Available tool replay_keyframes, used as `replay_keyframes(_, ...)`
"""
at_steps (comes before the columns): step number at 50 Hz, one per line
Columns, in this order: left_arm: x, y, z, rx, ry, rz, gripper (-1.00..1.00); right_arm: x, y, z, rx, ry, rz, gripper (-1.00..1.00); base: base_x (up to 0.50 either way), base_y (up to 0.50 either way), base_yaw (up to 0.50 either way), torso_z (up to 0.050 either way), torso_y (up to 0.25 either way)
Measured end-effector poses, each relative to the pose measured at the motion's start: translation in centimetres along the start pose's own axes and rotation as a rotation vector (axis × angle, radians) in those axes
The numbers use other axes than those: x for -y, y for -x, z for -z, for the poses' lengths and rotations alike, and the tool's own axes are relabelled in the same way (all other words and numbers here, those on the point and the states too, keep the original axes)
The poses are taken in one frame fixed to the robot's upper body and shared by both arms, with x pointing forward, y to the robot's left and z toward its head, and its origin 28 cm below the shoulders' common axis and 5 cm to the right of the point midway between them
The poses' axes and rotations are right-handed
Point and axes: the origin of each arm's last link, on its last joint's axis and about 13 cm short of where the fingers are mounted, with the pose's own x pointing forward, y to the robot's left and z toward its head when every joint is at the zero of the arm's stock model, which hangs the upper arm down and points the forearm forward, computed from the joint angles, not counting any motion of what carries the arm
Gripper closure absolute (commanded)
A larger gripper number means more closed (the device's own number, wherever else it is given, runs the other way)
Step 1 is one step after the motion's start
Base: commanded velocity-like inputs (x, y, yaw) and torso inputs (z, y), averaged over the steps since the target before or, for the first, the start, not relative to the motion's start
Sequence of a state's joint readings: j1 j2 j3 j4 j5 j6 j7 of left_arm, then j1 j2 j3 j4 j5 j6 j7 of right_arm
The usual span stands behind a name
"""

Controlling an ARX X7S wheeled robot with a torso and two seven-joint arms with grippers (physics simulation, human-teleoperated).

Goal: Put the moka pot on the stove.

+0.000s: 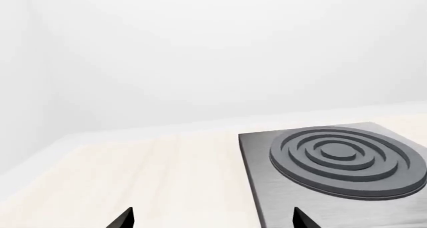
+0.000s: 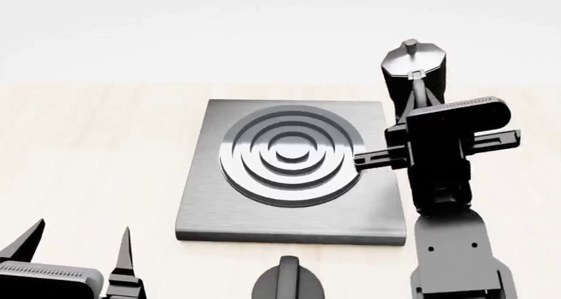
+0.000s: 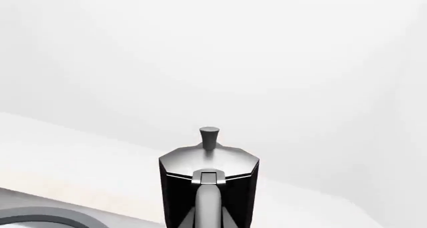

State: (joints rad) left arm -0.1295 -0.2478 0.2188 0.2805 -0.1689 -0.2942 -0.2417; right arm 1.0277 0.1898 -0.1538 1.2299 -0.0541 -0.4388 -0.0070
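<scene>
Starting at the left of the head view, the left gripper (image 2: pixel 75 250) is seen at about 7 o'clock, low over the pale wooden table (image 2: pixel 88 154). Its two pointed black fingertips (image 2: pixel 125 246) are set apart with nothing between them. In the left wrist view the same two tips are noted at the lower edge, again parted, with bare tabletop between them.

At the centre lies the stove (image 2: pixel 377 213), a flat grey square plate with rounded corners and raised concentric rings. Nothing is seen resting on its rings. In the left wrist view the stove (image 1: pixel 267 188) is found ahead of the left gripper and off to one side. At 6 o'clock from the stove, just off its near edge, a short black round knob (image 2: pixel 288 282) with a ridge is recorded.

At 3 o'clock from the stove's centre the right gripper (image 2: pixel 429 138) is held above the plate's right edge. One side of it is seen reaching over the stove, another out the opposite way, and the fingers are read as closed on the moka pot's handle.

At about 1 o'clock the moka pot (image 2: pixel 414 66) is held upright above the table by the right gripper, just beyond the stove's far right corner. In the right wrist view the moka pot (image 3: pixel 208 183) is centred, handle turned toward the camera, silvery lid and knob uppermost.
</scene>
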Motion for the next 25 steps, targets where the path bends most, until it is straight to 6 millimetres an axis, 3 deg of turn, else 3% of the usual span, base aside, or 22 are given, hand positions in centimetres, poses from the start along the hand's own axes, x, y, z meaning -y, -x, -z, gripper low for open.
replay_keyframes(25, -0.1, 0.2, -0.2, 0.001, 0.003, 0.000, -1.00, -2.3, -1.9, -2.8, 0.101, -0.072, -0.063, 1.00, 0.00, 0.00, 0.00, 0.000, 0.001)
